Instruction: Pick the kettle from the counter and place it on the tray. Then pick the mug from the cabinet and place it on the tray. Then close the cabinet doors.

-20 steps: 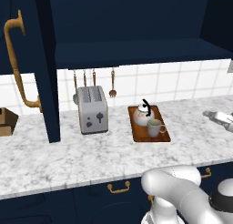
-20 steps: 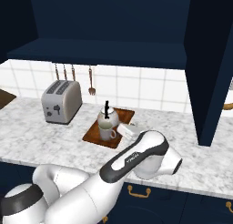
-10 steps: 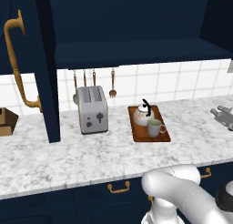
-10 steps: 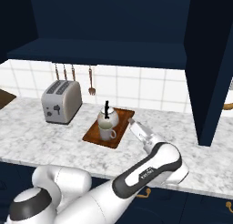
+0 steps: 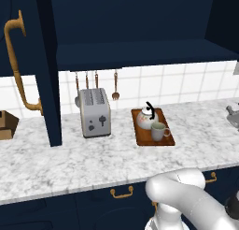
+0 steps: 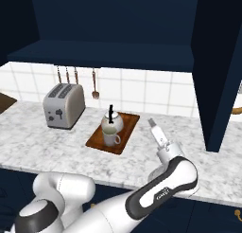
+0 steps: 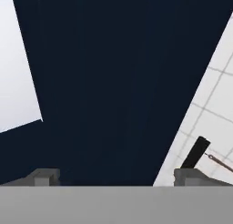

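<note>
The tabletop (image 5: 70,163) is white-grey marbled stone. On it the tray (image 5: 144,135) is warm brown wood, the kettle (image 5: 147,119) white with faint pinkish marks and a black handle, and the mug (image 5: 158,131) grey-beige. The toaster (image 5: 95,113) is silver-grey. The cabinet doors (image 5: 44,65) are dark navy, with a brass-gold handle (image 5: 18,65). The wall tiles (image 5: 177,84) are white with pale grey grout. The drawers (image 5: 84,205) below are navy with brass pulls (image 5: 122,192). A cardboard box (image 5: 7,125) is tan-brown.

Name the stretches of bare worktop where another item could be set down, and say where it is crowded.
Bare counter runs along the front edge, and between the toaster and the tray. More lies right of the tray. The tray itself is crowded: the kettle and the mug fill most of it.
</note>
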Controlling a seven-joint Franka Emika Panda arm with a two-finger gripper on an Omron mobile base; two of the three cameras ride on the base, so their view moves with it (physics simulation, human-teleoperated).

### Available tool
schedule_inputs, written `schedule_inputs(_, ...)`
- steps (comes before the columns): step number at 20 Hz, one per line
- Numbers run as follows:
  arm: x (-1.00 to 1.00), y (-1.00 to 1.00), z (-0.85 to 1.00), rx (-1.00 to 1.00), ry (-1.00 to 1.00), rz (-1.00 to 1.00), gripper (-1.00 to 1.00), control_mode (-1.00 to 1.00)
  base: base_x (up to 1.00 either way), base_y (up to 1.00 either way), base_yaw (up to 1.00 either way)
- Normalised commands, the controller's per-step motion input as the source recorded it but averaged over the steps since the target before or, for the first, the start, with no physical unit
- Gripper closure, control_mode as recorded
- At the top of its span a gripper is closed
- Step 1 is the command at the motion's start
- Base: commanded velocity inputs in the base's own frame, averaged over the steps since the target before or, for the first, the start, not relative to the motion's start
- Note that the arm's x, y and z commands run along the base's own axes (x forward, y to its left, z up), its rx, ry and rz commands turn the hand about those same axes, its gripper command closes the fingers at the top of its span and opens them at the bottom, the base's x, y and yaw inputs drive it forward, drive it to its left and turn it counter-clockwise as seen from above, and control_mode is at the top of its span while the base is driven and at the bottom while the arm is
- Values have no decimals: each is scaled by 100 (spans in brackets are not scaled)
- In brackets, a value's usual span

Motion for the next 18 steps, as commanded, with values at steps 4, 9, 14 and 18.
schedule_inputs(4,-11,-54,43,37,-5,-5,-100,-100,0,0,0)
schedule_inputs(9,-1,-41,6,16,-1,-7,-100,-100,0,0,0)
schedule_inputs(14,-3,-35,3,18,-1,0,-100,-100,0,0,0)
schedule_inputs(18,-1,-38,11,10,-3,0,-100,-100,0,0,0)
